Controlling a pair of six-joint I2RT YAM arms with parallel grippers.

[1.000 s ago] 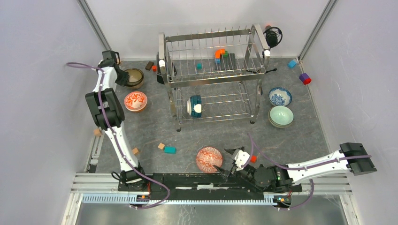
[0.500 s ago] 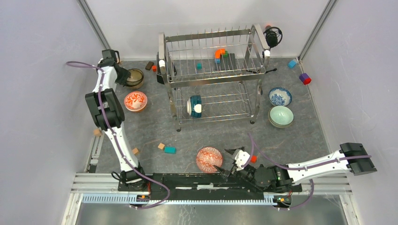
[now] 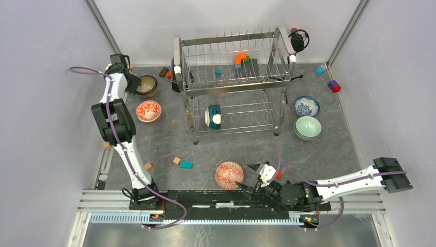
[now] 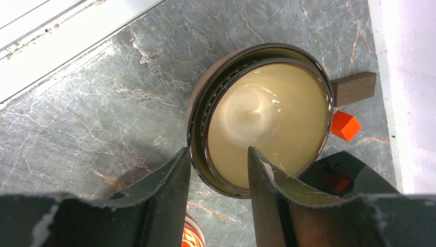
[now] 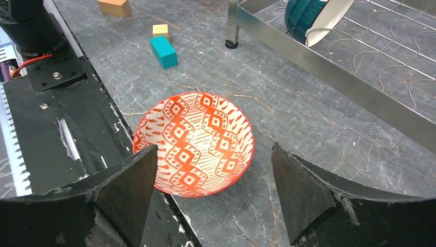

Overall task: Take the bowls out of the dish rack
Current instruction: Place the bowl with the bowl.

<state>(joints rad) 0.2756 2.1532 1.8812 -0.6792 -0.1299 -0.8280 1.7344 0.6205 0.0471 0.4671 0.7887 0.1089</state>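
- The dish rack [image 3: 234,77] is seen at upper centre of the top view, with 1 teal-and-white bowl [image 3: 213,116] stood on edge in its lower tier.
- The left arm is stretched up the left side; the left gripper [image 4: 217,153] is spread, and the near rim of the brown-gold bowl [image 4: 267,113] on the table is straddled by its 2 fingers.
- The right arm is folded low along the bottom edge; the right gripper [image 5: 213,148] is held wide apart just short of the red-and-white bowl [image 5: 195,139], which sits untouched at bottom centre.
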